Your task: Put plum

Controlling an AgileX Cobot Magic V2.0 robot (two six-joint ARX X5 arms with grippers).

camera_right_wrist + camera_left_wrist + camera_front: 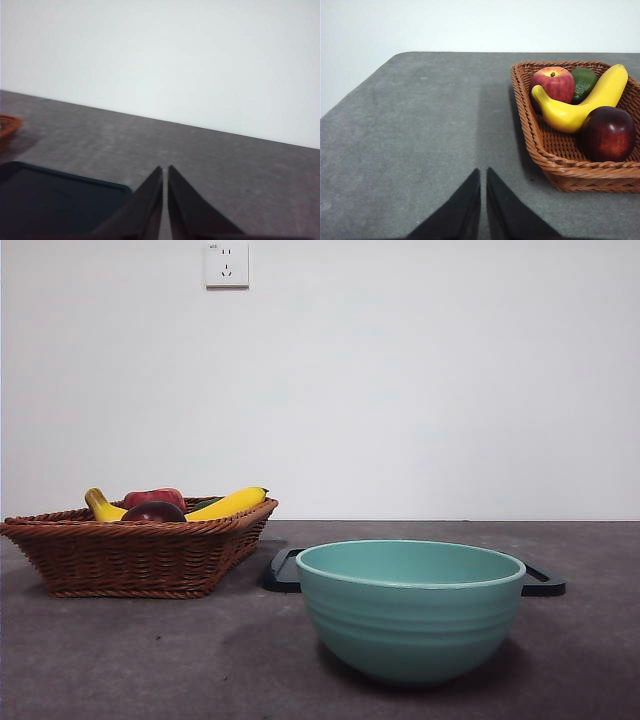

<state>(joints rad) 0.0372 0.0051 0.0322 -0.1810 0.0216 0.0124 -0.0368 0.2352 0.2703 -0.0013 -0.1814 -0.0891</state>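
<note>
The plum point(607, 134), dark maroon and round, lies in a brown wicker basket point(536, 140) against the near wall, next to a yellow banana point(580, 105). In the front view the plum point(153, 512) peeks over the rim of the basket point(130, 558) at the left. My left gripper point(483, 171) is shut and empty, above bare table to one side of the basket. My right gripper point(165, 168) is shut and empty, beside a dark tray point(55, 200). Neither gripper shows in the front view.
A red apple point(552, 84) and a green fruit point(584, 82) also lie in the basket. A teal bowl point(410, 605) stands near the front, right of centre, with the flat dark tray point(282, 570) behind it. The wall has a socket point(227, 264).
</note>
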